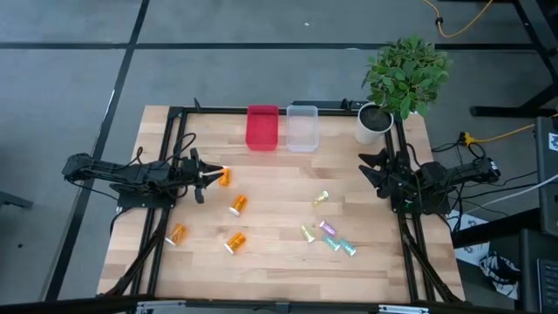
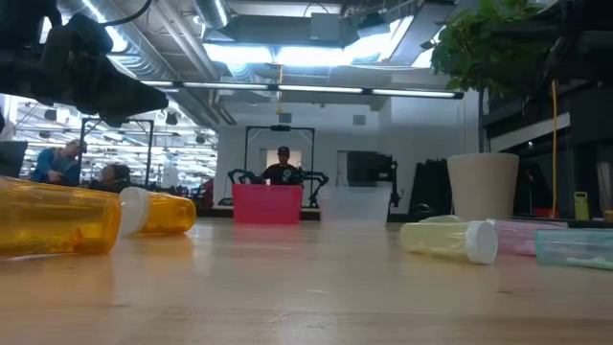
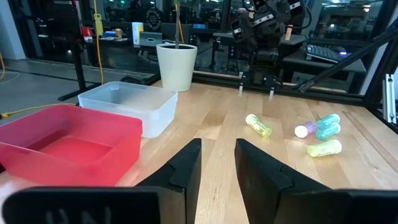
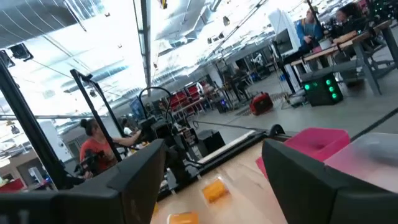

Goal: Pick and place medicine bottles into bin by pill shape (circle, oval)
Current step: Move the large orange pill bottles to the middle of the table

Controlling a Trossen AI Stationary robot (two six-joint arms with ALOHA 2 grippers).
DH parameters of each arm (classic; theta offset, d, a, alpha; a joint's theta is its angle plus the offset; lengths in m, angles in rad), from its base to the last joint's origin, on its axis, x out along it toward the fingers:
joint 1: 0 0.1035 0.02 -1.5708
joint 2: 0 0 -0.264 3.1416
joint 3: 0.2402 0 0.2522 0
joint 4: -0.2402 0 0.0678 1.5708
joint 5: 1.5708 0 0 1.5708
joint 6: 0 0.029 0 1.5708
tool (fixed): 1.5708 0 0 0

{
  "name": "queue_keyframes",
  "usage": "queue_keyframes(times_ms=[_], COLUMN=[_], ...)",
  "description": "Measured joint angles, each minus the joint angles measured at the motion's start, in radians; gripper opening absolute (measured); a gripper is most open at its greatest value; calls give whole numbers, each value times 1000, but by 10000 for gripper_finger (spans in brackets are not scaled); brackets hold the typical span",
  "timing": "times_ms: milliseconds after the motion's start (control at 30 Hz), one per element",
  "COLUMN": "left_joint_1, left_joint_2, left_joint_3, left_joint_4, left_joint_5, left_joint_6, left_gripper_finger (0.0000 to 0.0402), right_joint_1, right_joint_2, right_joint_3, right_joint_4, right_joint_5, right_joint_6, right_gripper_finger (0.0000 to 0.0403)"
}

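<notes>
Several orange bottles with white caps lie on their sides on the table's left half (image 1: 238, 205) (image 1: 177, 234) (image 1: 235, 242). One orange bottle (image 1: 224, 177) lies just past my left gripper (image 1: 205, 179). This gripper is held above the table with a narrow gap between its fingers (image 3: 217, 168) and nothing in it. Pale vials lie on the right half: a yellow one (image 1: 321, 199), a green one (image 1: 308, 234), a purple one (image 1: 327, 228) and two teal ones (image 1: 347, 249). My right gripper (image 1: 373, 170) is open and empty at the table's right edge.
A red bin (image 1: 262, 127) and a clear bin (image 1: 302, 127) stand side by side at the far edge. A white pot with a plant (image 1: 373, 122) stands at the far right corner. People show in the room beyond the table.
</notes>
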Motion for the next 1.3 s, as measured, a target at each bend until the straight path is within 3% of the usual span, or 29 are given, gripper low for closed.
queue_keyframes(times_ms=[367, 600, 733, 1033, 1167, 1300], left_joint_1=[0, 0, 0, 0, 0, 0], left_joint_2=[0, 0, 0, 0, 0, 0], left_joint_3=[0, 0, 0, 0, 0, 0], left_joint_4=[0, 0, 0, 0, 20, 119], left_joint_5=[0, 0, 0, 0, -1, 0], left_joint_6=[0, 0, 0, 10, 126, 106], left_gripper_finger=[92, 92, 92, 92, 92, 92], right_joint_1=[-46, -130, -163, -190, -190, -190], right_joint_2=[108, 313, 469, 722, 787, 837], right_joint_3=[11, 231, 388, 641, 658, 658], right_joint_4=[-2, -20, -179, -651, -673, -674], right_joint_5=[-37, -163, -129, -125, -166, -223], right_joint_6=[-24, -129, -153, 71, 85, 85], right_gripper_finger=[271, 271, 271, 271, 271, 271])
